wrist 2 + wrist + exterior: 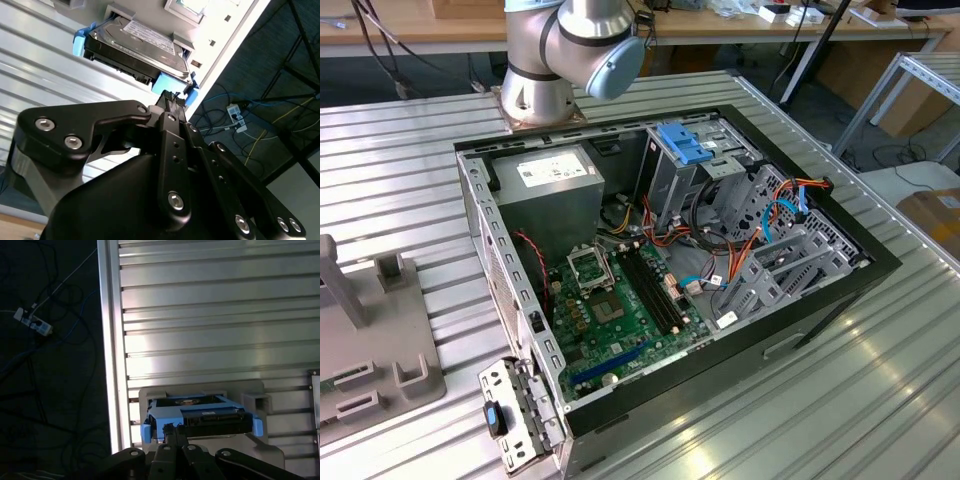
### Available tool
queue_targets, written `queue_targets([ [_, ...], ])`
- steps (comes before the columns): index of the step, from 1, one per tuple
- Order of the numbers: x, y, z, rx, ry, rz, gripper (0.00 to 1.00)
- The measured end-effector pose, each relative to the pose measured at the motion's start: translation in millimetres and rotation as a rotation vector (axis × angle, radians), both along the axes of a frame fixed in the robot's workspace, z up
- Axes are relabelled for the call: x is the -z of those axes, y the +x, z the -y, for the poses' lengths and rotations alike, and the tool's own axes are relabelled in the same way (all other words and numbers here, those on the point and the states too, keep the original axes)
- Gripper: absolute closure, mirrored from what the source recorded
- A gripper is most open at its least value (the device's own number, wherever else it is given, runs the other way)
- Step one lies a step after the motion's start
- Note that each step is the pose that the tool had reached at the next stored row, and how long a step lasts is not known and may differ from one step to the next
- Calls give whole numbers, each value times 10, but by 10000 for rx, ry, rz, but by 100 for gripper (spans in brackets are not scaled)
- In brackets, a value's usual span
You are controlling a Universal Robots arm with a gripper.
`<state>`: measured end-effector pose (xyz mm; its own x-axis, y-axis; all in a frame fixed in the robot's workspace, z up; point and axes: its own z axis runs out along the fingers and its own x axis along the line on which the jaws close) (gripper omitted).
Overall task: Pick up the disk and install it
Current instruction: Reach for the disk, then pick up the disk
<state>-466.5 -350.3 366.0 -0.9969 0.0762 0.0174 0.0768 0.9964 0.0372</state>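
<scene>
The disk (200,415) is a dark-grey hard drive in a bright blue carrier. It lies flat in a grey holder (250,390) near the edge of the ribbed metal table. The second wrist view shows the disk (135,47) from its connector end, label side up. My gripper (169,429) has its fingers drawn together. In the second wrist view the gripper (172,97) seems to have its ribbed tip just short of the blue frame; whether they touch, I cannot tell. The open computer case (800,330) lies on the table in the exterior view.
The arm's base (560,50) stands behind the case. Inside the case are a motherboard (610,300), a power supply (555,185) and a drive cage with a ribbed blue flap (685,145). A grey fixture (370,340) sits at the exterior view's left. The table edge (112,365) drops to a cabled floor.
</scene>
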Motion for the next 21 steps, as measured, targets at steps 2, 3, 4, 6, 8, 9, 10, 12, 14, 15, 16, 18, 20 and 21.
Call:
queue_targets([
  [2,6,0,1,-1,-1,-2,89],
  [3,11,0,1,-1,-1,-1,89],
  [4,15,0,1,-1,-1,-1,89],
  [6,16,0,1,-1,-1,-1,89],
  [8,19,0,1,-1,-1,-2,89],
  [9,22,0,1,-1,-1,-1,89],
  [10,22,0,1,-1,-1,-2,89],
  [12,26,0,1,-1,-1,-1,89],
  [14,27,0,1,-1,-1,-1,89],
  [15,28,0,1,-1,-1,-1,89],
  [16,29,0,0,-1,-1,-2,89],
  [18,30,0,0,-1,-1,-2,89],
  [20,31,0,1,-1,-1,-1,89],
  [21,32,0,1,-1,-1,-1,89],
])
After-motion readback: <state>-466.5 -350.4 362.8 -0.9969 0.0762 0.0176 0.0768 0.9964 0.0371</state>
